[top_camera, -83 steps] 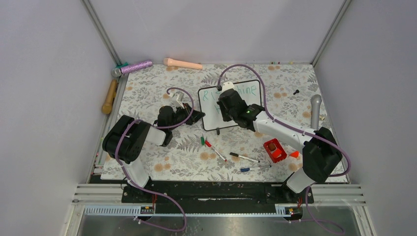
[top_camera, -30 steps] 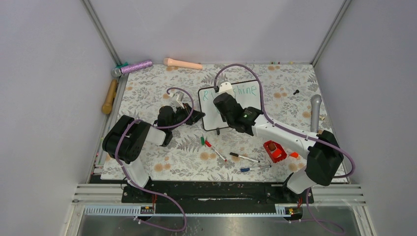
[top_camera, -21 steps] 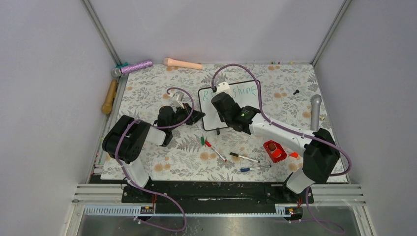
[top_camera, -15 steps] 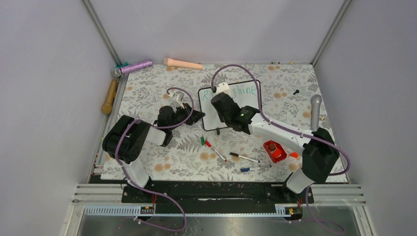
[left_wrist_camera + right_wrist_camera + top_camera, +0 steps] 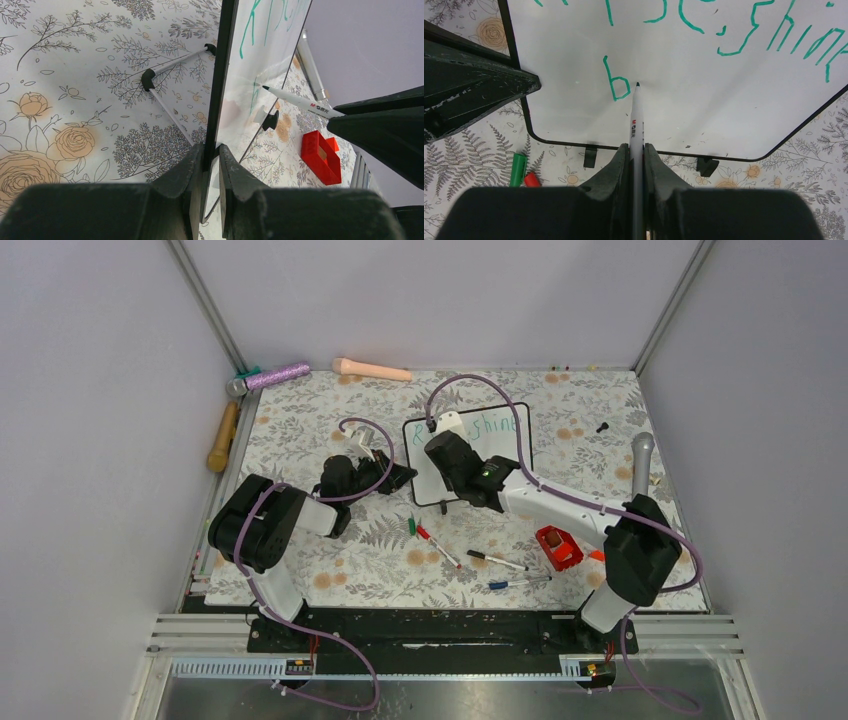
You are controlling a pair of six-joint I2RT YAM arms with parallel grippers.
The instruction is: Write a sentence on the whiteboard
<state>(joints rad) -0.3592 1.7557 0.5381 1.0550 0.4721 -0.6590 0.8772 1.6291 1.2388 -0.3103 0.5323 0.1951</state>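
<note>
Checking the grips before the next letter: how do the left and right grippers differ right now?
The left gripper clamps the black left edge of the whiteboard; the right gripper clamps a white marker. The left gripper sits off the board's side, while the right gripper faces the writing surface, with the marker tip just right of the green b. Both are shut on something.

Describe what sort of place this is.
Likely a robot lab test cell: plain walls on aluminium framing box in a floral-covered table, with left arm and right arm bolted to a rail at its near edge.
</note>
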